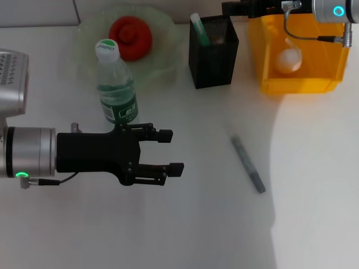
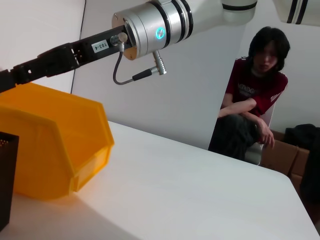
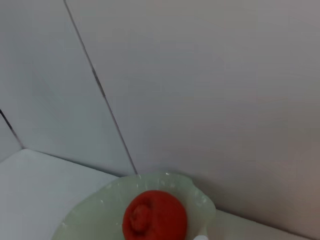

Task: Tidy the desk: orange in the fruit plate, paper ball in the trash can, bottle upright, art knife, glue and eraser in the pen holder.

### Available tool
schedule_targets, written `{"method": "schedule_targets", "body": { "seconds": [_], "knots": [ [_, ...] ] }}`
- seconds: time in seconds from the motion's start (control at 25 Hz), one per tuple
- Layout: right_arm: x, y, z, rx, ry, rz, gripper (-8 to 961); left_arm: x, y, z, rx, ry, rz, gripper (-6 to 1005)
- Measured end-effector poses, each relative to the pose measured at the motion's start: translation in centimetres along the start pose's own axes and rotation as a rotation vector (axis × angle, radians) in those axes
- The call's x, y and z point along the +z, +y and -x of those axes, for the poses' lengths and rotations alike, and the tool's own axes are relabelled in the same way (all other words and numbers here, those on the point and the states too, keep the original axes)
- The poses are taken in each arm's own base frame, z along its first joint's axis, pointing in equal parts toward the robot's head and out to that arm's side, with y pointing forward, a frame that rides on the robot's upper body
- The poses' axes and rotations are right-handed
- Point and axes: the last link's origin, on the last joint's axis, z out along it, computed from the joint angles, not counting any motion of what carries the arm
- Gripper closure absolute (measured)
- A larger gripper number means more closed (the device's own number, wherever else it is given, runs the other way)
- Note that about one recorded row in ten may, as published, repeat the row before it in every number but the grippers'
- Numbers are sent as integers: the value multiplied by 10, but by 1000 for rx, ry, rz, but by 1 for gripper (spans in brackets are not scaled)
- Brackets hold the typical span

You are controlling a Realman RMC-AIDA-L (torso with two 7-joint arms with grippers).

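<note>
The orange [image 1: 130, 37] lies in the pale green fruit plate [image 1: 165, 33]; the right wrist view shows the orange [image 3: 154, 216] and plate [image 3: 92, 212] too. The bottle [image 1: 116, 84] stands upright in front of the plate. My left gripper [image 1: 173, 151] hovers open and empty just in front of the bottle. The paper ball [image 1: 289, 60] sits inside the trash can [image 1: 300, 84]. A green and white glue stick [image 1: 198, 28] stands in the pen holder [image 1: 213, 56]. The art knife [image 1: 248, 163] lies on the table. My right gripper [image 1: 227, 8] is above the pen holder's far edge. The eraser is hidden.
The left wrist view shows the trash can [image 2: 55, 140], a corner of the pen holder [image 2: 6, 175] and my right gripper [image 2: 7, 79] above them. A seated person [image 2: 255, 90] is beyond the table's far end. A wall runs behind the plate.
</note>
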Motion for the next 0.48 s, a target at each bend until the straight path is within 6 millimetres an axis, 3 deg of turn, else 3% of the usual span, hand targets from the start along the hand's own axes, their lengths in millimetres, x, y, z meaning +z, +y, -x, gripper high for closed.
{"method": "schedule_targets", "body": {
  "seconds": [0.24,0.48],
  "knots": [
    [-8,7,1,-22,21,61,471,0,-1,0,0,-1,-3,216],
    [-47,38,23,-102,88,184,345,-1,-1,-1,1,-1,-5,216]
  ]
}}
